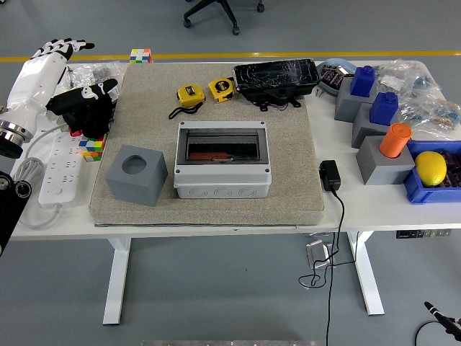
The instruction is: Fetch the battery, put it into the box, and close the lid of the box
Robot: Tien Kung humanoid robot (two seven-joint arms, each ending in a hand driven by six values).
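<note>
Risk sits mostly in the reach: the left hand point(61, 49) hangs with its white fingers stretched out and nothing in them, far out over the left end of the table point(374, 209), while the grey box point(223, 162) lies well to its right and nearer the robot, in the middle of the beige mat point(288, 144). Something reddish, possibly the battery point(210, 155), shows through the box's dark window, but it is too small to name with certainty. The lid looks already down; whether it is latched cannot be told. Just below the hand a black object point(83, 112) lies beside a colour cube point(91, 146) and a white power strip point(61, 169); a careless sweep toward the box could knock these. Only the tip of the right hand is in view, and the left forearm is cut off by the frame edge.
</note>
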